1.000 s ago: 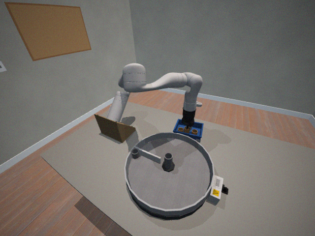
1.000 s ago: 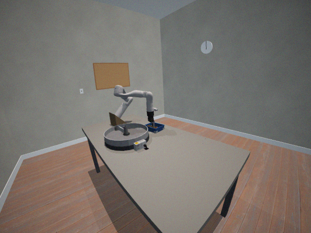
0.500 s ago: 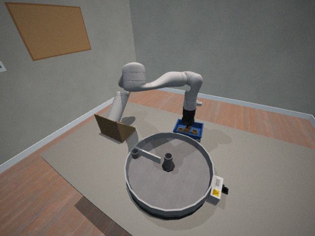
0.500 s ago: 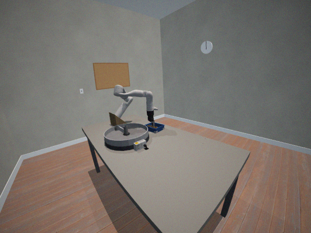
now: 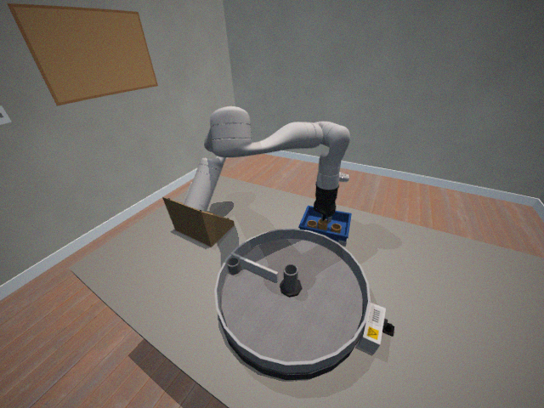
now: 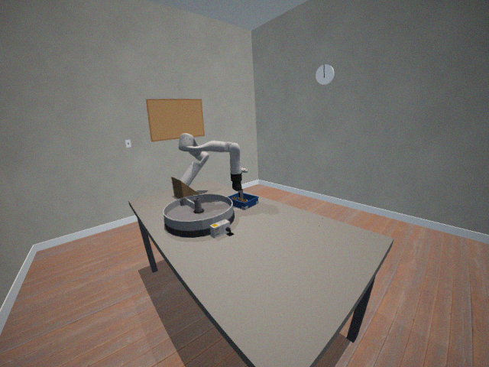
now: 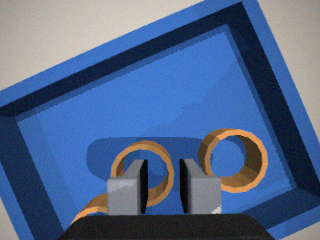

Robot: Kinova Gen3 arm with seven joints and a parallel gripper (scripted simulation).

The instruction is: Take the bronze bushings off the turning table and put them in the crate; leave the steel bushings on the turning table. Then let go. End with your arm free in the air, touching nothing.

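Middle bronze bushing (image 5: 322,226) (image 7: 143,145): inside the crate, below my fingertips; in the wrist view its rim passes partly behind one of my fingers.
Right-hand bronze bushing (image 5: 336,229) (image 7: 206,150): also in the crate, near a corner, its bore facing up.
Left-hand bronze bushing (image 5: 311,226) (image 7: 95,206): in the crate beside the middle one, partly cut off in my wrist view; whether the two touch, I cannot tell.
My gripper (image 5: 325,217) (image 6: 241,196) (image 7: 163,178): pointing down over the crate, fingers partway apart – a gap shows between the pads, and I clasp nothing.
Crate (image 5: 348,226) (image 6: 250,204) (image 7: 275,65): blue, rectangular, open-topped, just beside the turning table.
Turning table (image 5: 290,329) (image 6: 197,225): round, grey, walled by a raised rim; no bronze on it.
Steel bushing (image 5: 233,268) (image 6: 182,201): dark grey, on the turning table, by the rim and next to the outer end of the straight bar (image 5: 257,268) (image 6: 190,202).
Central post (image 5: 290,280) (image 6: 198,205): upright, hollow-topped, on a dark, wider foot.
Control box (image 5: 374,325) (image 6: 219,228): pale, outside the rim – yellow warning label on it, small black part at its side.
Brown panel (image 5: 189,221) (image 6: 181,188): standing between my arm's lower links and the turning table.
Wall: corkboard (image 5: 87,53) (image 6: 176,118) behind the worktable (image 5: 439,307) (image 6: 276,256).
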